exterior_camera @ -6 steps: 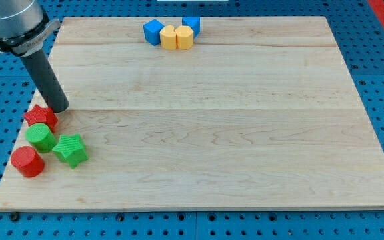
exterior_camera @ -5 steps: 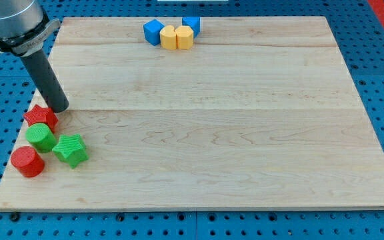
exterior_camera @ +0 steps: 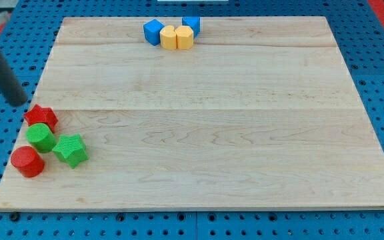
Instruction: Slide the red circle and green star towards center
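Observation:
The red circle (exterior_camera: 27, 162) lies near the board's bottom left corner. The green star (exterior_camera: 71, 149) lies just to its right and slightly higher. A green circle (exterior_camera: 41, 137) and a red star (exterior_camera: 41, 117) sit above them, packed together in one cluster. My tip (exterior_camera: 20, 103) is blurred, off the board's left edge, up and to the left of the red star and apart from all the blocks.
Two blue blocks (exterior_camera: 153, 31) (exterior_camera: 191, 25) and two yellow blocks (exterior_camera: 169, 38) (exterior_camera: 185, 37) sit together at the board's top edge, left of the middle. The wooden board (exterior_camera: 205, 120) lies on a blue pegboard surface.
My rod has moved to the view's left, from just above the red star on the board to beyond the board's left edge. The blocks have not moved.

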Tool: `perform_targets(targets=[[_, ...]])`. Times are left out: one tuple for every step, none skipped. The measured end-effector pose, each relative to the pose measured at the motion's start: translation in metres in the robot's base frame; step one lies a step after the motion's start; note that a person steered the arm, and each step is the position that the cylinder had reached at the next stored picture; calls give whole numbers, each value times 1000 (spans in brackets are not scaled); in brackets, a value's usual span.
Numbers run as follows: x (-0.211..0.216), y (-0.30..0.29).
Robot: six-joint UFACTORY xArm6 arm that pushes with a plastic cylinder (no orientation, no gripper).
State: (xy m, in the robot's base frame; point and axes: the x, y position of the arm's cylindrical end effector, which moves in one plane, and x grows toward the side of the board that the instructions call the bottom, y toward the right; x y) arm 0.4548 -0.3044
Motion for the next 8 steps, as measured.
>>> perform_targets(targets=[[51, 0], [53, -1], [81, 0], [93, 0], [89, 0], [109, 11], [113, 53], [96, 90]])
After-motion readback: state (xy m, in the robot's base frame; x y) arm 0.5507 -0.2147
